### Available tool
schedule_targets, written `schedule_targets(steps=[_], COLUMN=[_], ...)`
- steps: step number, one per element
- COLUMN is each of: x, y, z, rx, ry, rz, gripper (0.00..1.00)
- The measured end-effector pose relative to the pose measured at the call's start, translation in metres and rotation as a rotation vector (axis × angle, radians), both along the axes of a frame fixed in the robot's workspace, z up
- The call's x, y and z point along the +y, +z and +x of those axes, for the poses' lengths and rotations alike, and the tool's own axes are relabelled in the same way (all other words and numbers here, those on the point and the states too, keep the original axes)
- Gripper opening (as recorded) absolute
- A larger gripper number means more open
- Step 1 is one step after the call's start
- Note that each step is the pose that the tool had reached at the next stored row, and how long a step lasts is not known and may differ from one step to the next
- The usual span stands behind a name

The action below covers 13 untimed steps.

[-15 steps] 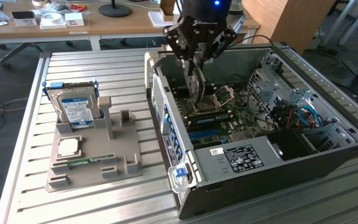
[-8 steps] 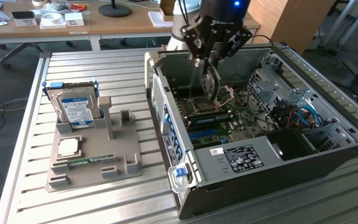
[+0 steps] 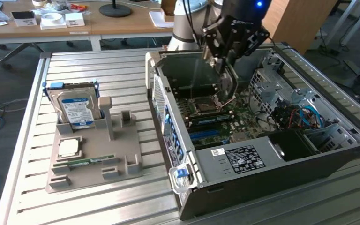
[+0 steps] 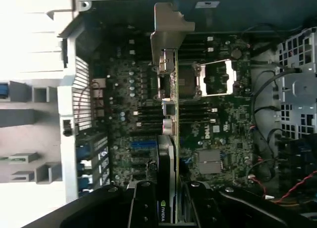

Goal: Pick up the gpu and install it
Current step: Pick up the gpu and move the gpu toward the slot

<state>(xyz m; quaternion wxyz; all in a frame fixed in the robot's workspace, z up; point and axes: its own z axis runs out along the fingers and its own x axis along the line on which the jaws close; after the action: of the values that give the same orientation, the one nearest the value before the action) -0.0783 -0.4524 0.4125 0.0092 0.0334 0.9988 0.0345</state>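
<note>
The gpu [image 3: 228,83] hangs edge-down inside the open computer case [image 3: 243,161], well above the motherboard [image 3: 221,123]. My gripper [image 3: 228,55] is shut on its upper edge. In the wrist view the gpu [image 4: 173,114] is edge-on, a thin green board. Its silvery metal bracket [image 4: 167,30] is at the far end, and a dark face with an NVIDIA label sits between my fingers [image 4: 143,201]. Beneath the card lie the motherboard's blue and black slots [image 4: 143,144]. The card's lower edge looks well apart from them.
The CPU socket [image 4: 215,77] and a bundle of cables [image 3: 299,117] lie beside the card inside the case. On the exterior view's left, a grey fixture [image 3: 95,171] holds a hard drive [image 3: 73,110], a CPU chip [image 3: 69,147] and a RAM stick [image 3: 83,163].
</note>
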Motion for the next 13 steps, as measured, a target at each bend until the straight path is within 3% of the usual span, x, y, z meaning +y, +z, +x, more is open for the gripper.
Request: schedule_targets(steps=[5,13], x=[0.0000,0.0001], y=[0.0000,0.0000], z=[0.021,0.027], rx=[0.0001,0.0000], ry=[0.001,0.001], rz=[0.0007,0.0008], gripper=[0.27,0.27])
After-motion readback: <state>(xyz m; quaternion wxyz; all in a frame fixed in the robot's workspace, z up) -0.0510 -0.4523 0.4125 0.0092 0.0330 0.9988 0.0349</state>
